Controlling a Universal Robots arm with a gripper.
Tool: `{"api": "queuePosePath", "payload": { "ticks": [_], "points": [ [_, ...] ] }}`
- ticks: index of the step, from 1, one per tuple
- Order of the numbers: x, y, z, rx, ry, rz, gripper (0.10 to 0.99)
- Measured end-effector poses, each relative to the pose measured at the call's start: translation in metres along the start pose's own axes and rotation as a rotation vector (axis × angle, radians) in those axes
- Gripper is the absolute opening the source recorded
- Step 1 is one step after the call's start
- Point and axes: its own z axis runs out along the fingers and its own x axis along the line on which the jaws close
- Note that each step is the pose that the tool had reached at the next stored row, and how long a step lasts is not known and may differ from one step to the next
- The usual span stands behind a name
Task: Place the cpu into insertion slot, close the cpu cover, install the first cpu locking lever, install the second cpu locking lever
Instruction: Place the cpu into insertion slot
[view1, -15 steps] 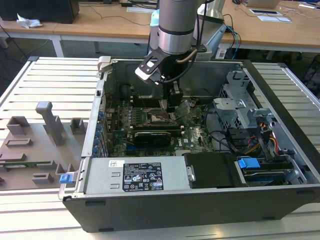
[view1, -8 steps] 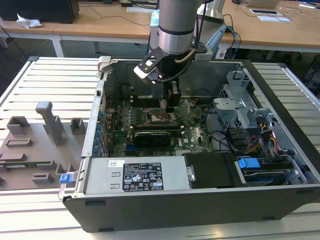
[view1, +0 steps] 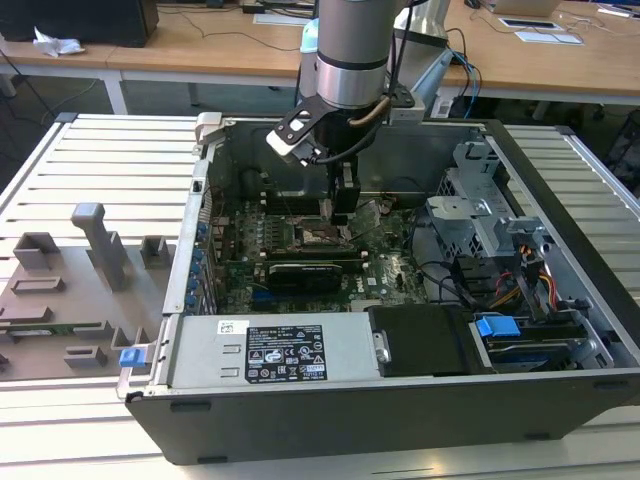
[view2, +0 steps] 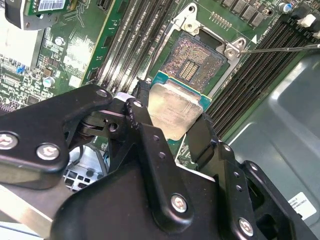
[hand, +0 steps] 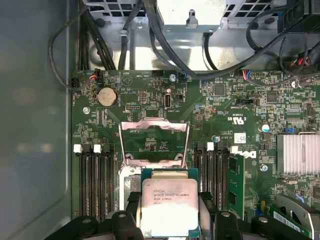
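The tool (view2: 171, 110) pinches the cpu (hand: 167, 202) by two opposite edges. The square chip lies flat, silvery face up, sides parallel to the memory slots (hand: 95, 182). It hangs just over the bare insertion slot (view2: 194, 61), and the cpu cover (hand: 155, 125) is flipped open.

cpu (hand: 166, 205): I saw small printed lines on its metal face, none legible.
black sticker (view1: 287, 352): white print, possibly symbols; I read nothing.
barcode label (view2: 50, 5): bars, digits illegible.
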Motion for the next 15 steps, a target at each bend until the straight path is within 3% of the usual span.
{"api": "queuePosePath", "payload": {
  "ticks": [8, 15],
  "points": [
    [0.0000, -0.0022, 0.0004, 0.000, -0.0002, 0.000, 0.541],
    [-0.0001, -0.0215, 0.0021, 0.000, -0.0002, 0.000, 0.541]
  ]
}}
